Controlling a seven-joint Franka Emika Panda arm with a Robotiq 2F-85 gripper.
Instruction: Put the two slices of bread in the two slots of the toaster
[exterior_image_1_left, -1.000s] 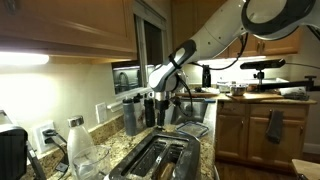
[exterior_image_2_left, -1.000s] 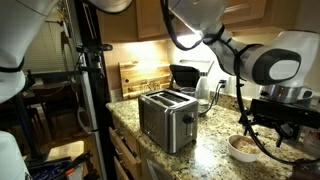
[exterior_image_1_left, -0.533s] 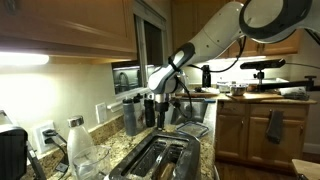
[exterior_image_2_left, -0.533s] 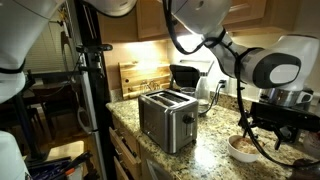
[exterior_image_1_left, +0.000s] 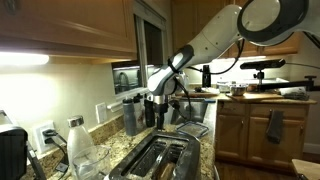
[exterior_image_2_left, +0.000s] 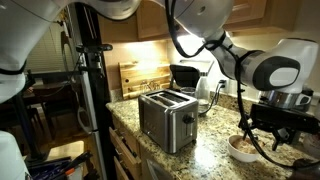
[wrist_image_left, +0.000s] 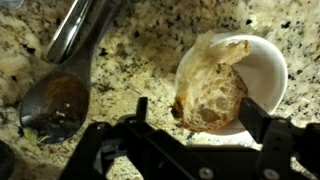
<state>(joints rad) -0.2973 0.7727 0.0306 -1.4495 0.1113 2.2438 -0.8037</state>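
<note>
In the wrist view a white bowl (wrist_image_left: 268, 58) on the speckled granite counter holds the golden-brown bread slices (wrist_image_left: 212, 92); I cannot separate the two slices. My gripper (wrist_image_left: 195, 110) is open just above the bowl, one finger on each side of the bread, not touching it. In an exterior view the gripper (exterior_image_2_left: 250, 132) hangs over the bowl (exterior_image_2_left: 243, 150), to the right of the silver toaster (exterior_image_2_left: 166, 118). The toaster's two slots (exterior_image_2_left: 170, 95) are dark, with nothing sticking out. The toaster (exterior_image_1_left: 158, 160) and gripper (exterior_image_1_left: 155, 112) also show in the other exterior view.
A metal spoon (wrist_image_left: 50, 100) lies on the counter beside the bowl. A black appliance (exterior_image_2_left: 185, 75) and a wooden board (exterior_image_2_left: 140, 75) stand behind the toaster against the wall. A glass jar (exterior_image_1_left: 78, 145) stands near the wall sockets.
</note>
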